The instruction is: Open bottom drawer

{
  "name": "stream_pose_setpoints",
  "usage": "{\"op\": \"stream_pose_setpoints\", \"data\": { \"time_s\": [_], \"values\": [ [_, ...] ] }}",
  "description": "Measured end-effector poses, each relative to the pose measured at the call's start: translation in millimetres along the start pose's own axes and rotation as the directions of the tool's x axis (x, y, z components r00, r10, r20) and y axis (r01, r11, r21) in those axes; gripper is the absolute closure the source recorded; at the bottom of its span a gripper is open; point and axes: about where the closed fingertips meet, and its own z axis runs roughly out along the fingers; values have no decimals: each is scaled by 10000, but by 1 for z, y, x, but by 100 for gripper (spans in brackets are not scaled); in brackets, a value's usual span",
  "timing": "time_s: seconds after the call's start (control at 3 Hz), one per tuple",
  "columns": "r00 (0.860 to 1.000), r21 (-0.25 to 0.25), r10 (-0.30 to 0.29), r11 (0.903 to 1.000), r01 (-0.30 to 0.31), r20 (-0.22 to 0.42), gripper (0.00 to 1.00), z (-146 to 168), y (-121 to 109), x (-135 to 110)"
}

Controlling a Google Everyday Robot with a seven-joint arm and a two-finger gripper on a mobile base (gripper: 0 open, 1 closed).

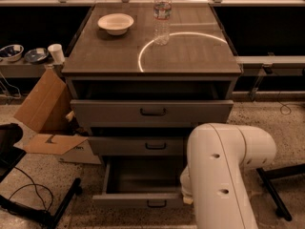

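Note:
The bottom drawer (138, 199) is the slimmest grey front of three, at the foot of the cabinet. It stands pulled far out, and its plain grey tray (143, 175) shows inside. Its small dark bar handle (156, 204) is at the centre of the front. The middle drawer (138, 146) and the top drawer (152, 111) are each pulled out a little. My white arm (224, 171) fills the lower right and comes down beside the bottom drawer's right end. The gripper is mostly hidden behind the arm.
A white bowl (116, 23) and a clear water bottle (162, 14) stand on the cabinet top (190, 56). An open cardboard box (45, 116) lies at the left of the cabinet. A black stand leg (62, 204) and cables lie on the floor at the lower left.

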Motion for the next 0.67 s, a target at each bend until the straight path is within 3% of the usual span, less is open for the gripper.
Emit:
{"op": "stream_pose_setpoints", "data": {
  "time_s": [0.33, 0.67],
  "values": [
    [9995, 5, 212, 9998, -213, 247, 100, -5, 4, -3],
    [9995, 5, 213, 9998, -213, 247, 85, -5, 4, -3]
  ]
}}
